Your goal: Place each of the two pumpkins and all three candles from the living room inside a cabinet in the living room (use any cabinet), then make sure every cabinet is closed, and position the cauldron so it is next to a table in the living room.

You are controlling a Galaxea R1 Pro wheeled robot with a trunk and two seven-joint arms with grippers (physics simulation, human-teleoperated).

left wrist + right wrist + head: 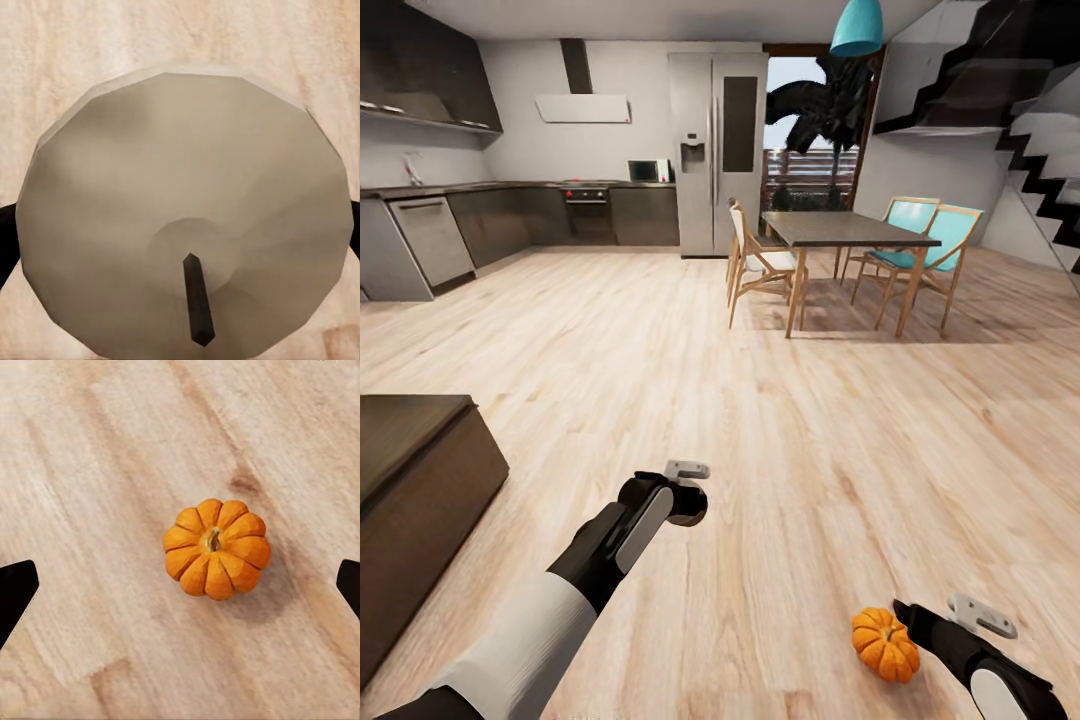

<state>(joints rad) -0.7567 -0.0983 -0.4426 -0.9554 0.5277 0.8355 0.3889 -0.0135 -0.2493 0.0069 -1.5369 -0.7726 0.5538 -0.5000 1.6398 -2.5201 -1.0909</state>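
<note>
Gathering stage, by the look of it: 1 candle sits clenched between the fingers of the left tool, its tan top and dark wick close up in the left wrist view, fingertips just showing at either flank. Right tool spread wide over 1 pumpkin resting on the wooden floor at near right; in the right wrist view, pumpkin centred between the 2 dark fingertips, stem up, not touched. Next move, judged: driving forward and turning left, the right arm still open and not lowered, the pumpkin left on the floor; round, squat shape likely to roll or slip if caught off-centre. After that, carrying the candle to the dark-brown cabinet, whose corner stands at near left, just beside the left arm. Plenty of open floor ahead and to the right; dining table and chairs well apart at far right, kitchen units along the far left wall. Only tight spot: cabinet edge close to the left elbow when turning.
</note>
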